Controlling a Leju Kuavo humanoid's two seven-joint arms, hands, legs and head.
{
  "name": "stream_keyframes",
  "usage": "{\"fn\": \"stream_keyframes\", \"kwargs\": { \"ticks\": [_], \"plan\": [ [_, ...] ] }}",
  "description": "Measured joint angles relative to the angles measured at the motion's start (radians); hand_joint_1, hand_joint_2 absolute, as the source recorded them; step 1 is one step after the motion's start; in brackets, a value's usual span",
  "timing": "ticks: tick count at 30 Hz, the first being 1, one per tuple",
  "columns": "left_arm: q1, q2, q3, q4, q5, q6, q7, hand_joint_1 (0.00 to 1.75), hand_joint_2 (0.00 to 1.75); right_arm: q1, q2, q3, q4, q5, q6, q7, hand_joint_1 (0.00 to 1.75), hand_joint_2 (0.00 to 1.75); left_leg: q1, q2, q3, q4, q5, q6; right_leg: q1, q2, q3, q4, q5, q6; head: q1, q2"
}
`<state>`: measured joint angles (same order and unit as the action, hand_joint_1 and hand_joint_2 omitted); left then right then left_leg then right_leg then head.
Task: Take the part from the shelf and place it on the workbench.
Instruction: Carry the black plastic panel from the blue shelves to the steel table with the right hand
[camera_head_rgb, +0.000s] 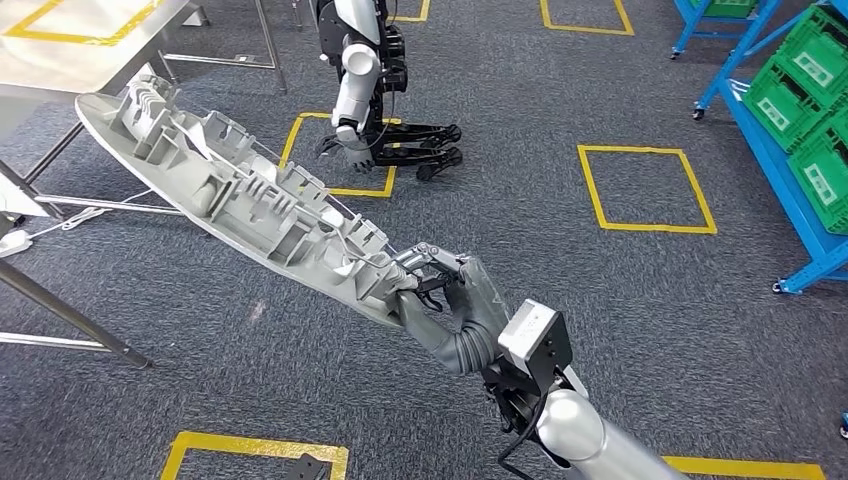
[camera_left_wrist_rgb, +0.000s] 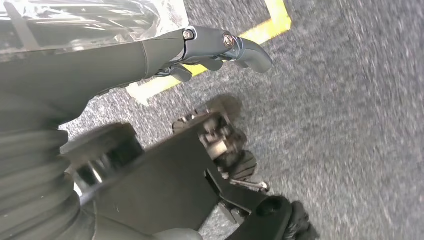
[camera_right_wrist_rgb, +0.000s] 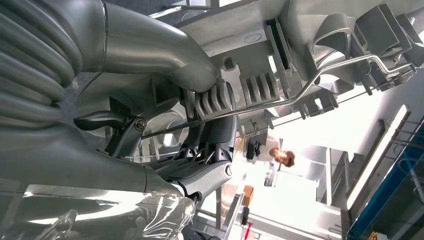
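The part (camera_head_rgb: 240, 195) is a long pale grey moulded plastic panel with ribs and a thin wire along it. My right hand (camera_head_rgb: 455, 295) grips its near end and holds it in the air, slanting up and to the left. Its far tip hangs beside the corner of the steel workbench (camera_head_rgb: 90, 40) at the upper left. In the right wrist view my hand (camera_right_wrist_rgb: 165, 125) wraps around the ribbed underside of the part (camera_right_wrist_rgb: 310, 45). My left hand (camera_left_wrist_rgb: 200, 47) hangs over the carpet with loosely extended fingers and holds nothing.
Another robot (camera_head_rgb: 360, 70) stands ahead on a yellow floor square. A blue shelf (camera_head_rgb: 770, 150) with green crates (camera_head_rgb: 800, 90) lines the right side. The workbench legs (camera_head_rgb: 70, 315) and a white power strip (camera_head_rgb: 12, 243) are at the left. Grey carpet with yellow squares lies between.
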<state>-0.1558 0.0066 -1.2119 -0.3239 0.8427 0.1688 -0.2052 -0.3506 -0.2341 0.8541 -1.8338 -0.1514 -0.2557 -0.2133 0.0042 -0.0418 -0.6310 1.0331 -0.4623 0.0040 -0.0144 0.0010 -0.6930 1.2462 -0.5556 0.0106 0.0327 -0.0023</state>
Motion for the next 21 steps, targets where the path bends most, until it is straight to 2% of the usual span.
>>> {"fn": "stream_keyframes", "kwargs": {
  "ticks": [2,3,4,6,8,10,12,13,14,16,17,19,21],
  "plan": [
    [-0.004,0.003,0.000,0.000,-0.005,-0.001,0.001,0.00,1.75,0.000,0.000,0.000,0.000,0.000,-0.002,-0.001,1.75,1.75,0.000,-0.019,-0.003,0.005,-0.002,-0.005,-0.001,0.030,0.050,-0.126,0.064,-0.009,-0.001,0.000],
    [-0.006,0.004,-0.001,0.000,-0.006,-0.001,0.002,0.00,1.75,-0.001,0.000,0.000,0.000,0.000,-0.002,-0.001,1.75,1.75,0.002,-0.027,-0.007,0.007,-0.002,-0.010,0.000,0.043,0.065,-0.166,0.076,-0.011,-0.002,0.000],
    [-0.007,0.004,-0.002,0.000,-0.008,-0.001,0.003,0.00,1.75,-0.001,0.000,0.000,0.000,0.000,-0.003,-0.001,1.75,1.75,0.004,-0.033,-0.012,0.009,-0.001,-0.015,0.002,0.052,0.072,-0.184,0.075,-0.013,-0.002,0.000],
    [-0.005,0.006,-0.003,0.000,-0.009,-0.001,0.005,0.00,1.75,-0.002,0.000,0.000,0.000,0.000,-0.004,-0.001,1.75,1.75,0.008,-0.043,-0.017,0.007,0.002,-0.028,0.004,0.043,0.074,-0.194,0.074,-0.018,-0.001,0.000],
    [-0.005,0.009,-0.005,0.000,-0.009,-0.001,0.005,0.00,1.75,-0.002,0.001,0.000,0.000,0.000,-0.005,-0.001,1.75,1.75,0.007,-0.023,-0.025,0.027,-0.014,-0.040,0.000,0.028,0.082,-0.204,0.078,-0.027,-0.004,0.000],
    [-0.008,0.010,-0.006,0.000,-0.009,-0.001,0.005,0.00,1.75,-0.003,0.002,0.000,0.000,0.000,-0.005,-0.001,1.75,1.75,0.007,0.013,-0.064,0.116,-0.062,-0.052,-0.003,0.009,0.091,-0.210,0.077,-0.035,-0.010,0.000],
    [-0.010,0.011,-0.006,-0.001,-0.008,-0.001,0.005,0.00,1.75,-0.003,0.002,0.000,0.001,0.000,-0.004,-0.001,1.75,1.75,0.012,0.025,-0.118,0.232,-0.106,-0.060,-0.002,-0.010,0.097,-0.209,0.073,-0.037,-0.013,0.000],
    [-0.010,0.011,-0.006,0.000,-0.008,-0.001,0.005,0.00,1.75,-0.003,0.003,0.000,0.001,0.000,-0.003,-0.001,1.75,1.75,0.014,0.026,-0.130,0.258,-0.107,-0.063,-0.002,-0.018,0.100,-0.209,0.071,-0.036,-0.013,0.000],
    [-0.010,0.012,-0.006,0.000,-0.008,-0.001,0.005,0.00,1.75,-0.003,0.003,0.001,0.002,0.000,-0.002,-0.001,1.75,1.75,0.016,0.028,-0.124,0.246,-0.090,-0.065,-0.003,-0.025,0.102,-0.209,0.068,-0.035,-0.013,0.000],
    [-0.010,0.014,-0.007,-0.001,-0.011,-0.002,0.006,0.00,1.75,-0.003,0.005,0.001,0.003,0.000,0.000,-0.001,1.75,1.75,0.018,0.042,-0.066,0.131,-0.028,-0.065,-0.003,-0.038,0.109,-0.208,0.062,-0.028,-0.013,0.000],
    [-0.011,0.015,-0.008,-0.001,-0.016,-0.002,0.008,0.00,1.75,-0.004,0.006,0.001,0.004,0.000,0.002,-0.001,1.75,1.75,0.015,0.054,-0.034,0.069,-0.007,-0.062,0.000,-0.044,0.112,-0.206,0.058,-0.023,-0.014,0.000],
    [-0.013,0.016,-0.011,-0.001,-0.025,-0.003,0.014,0.00,1.75,-0.008,0.008,0.001,0.005,-0.001,0.005,-0.001,1.75,1.75,0.009,0.068,-0.004,0.006,0.004,-0.048,0.004,-0.053,0.115,-0.206,0.054,-0.012,-0.013,0.000],
    [-0.014,0.018,-0.013,-0.001,-0.029,-0.004,0.017,0.00,1.75,-0.015,0.009,0.001,0.006,-0.003,0.009,-0.001,1.75,1.75,0.005,0.060,-0.005,0.003,0.002,-0.031,0.004,-0.061,0.118,-0.210,0.053,-0.001,-0.012,0.000]
  ]
}}
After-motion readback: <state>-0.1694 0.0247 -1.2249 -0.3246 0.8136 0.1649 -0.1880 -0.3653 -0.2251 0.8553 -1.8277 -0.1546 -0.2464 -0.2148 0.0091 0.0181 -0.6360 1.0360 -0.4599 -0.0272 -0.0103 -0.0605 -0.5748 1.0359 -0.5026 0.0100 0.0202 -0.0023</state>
